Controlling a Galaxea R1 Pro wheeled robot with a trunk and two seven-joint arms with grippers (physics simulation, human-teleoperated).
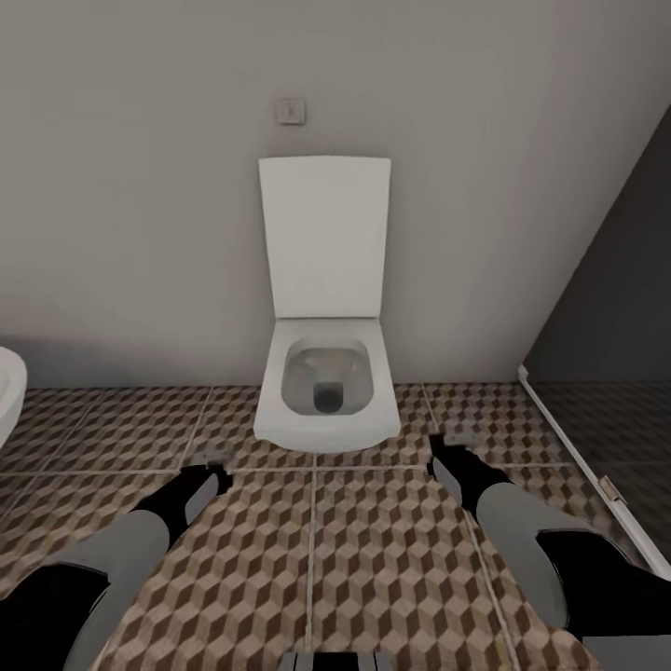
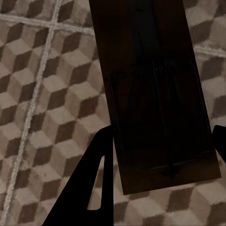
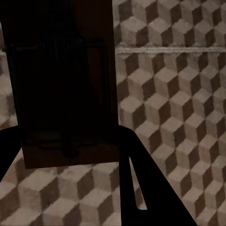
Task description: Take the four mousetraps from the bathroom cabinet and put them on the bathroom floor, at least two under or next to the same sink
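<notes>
Two mousetraps, left [image 2: 160, 108] and right [image 3: 66, 84], seemingly clamped between each gripper's fingers [image 2: 92, 188], show no legible writing.

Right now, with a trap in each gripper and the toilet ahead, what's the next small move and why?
Probably turn the base left. Each gripper, left and right, grips a mousetrap above the floor, but straight ahead is the toilet. A white rim at the left edge may be the sink.
</notes>
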